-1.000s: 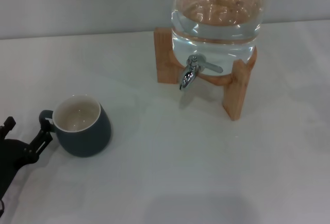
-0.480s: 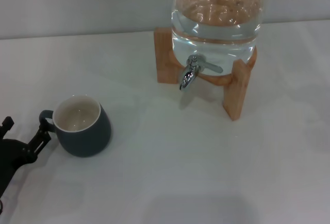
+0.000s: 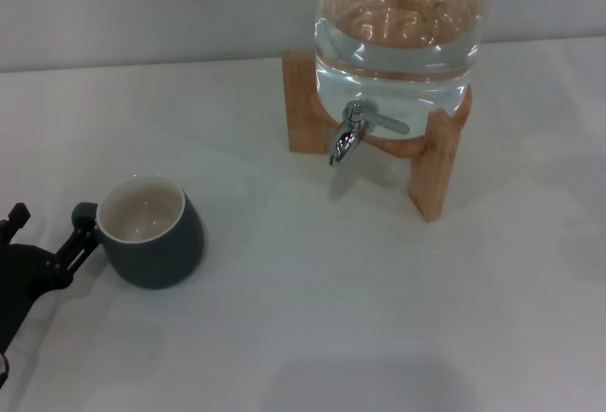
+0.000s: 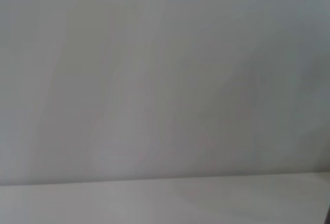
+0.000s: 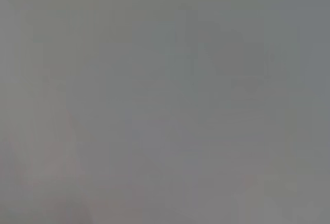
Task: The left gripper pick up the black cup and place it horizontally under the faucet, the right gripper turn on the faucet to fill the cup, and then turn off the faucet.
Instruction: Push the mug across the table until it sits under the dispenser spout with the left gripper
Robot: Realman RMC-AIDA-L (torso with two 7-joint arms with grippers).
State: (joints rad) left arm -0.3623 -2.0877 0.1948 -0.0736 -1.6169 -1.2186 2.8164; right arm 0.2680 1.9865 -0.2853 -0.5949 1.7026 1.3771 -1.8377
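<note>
Standing upright on the white tabletop, the dark blue-grey cup has its cream inside open to the top and its small loop handle turned toward the left tool. This tool is low at the near left edge of the head view, and its two black fingers are apart: one tip is touching or almost touching the handle, the other is farther out, away from the cup. So the fingers are not yet around anything, and the cup is not lifted.

Far from the tool, on the other side of the cup and well apart from it, the faucet hangs from a clear water jug that rests in a wooden stand. Its thin lever points to the side, and no water is seen falling from the spout. The place under the spout is bare.

The right tool is not in any view, and both wrist views show only a pale blank surface.

I judge that the first step, the grasp of the cup, is in hand. The next move calls for the left tool to come closer so that the fingers stand on both sides of the handle or the wall, then to close firmly.
</note>
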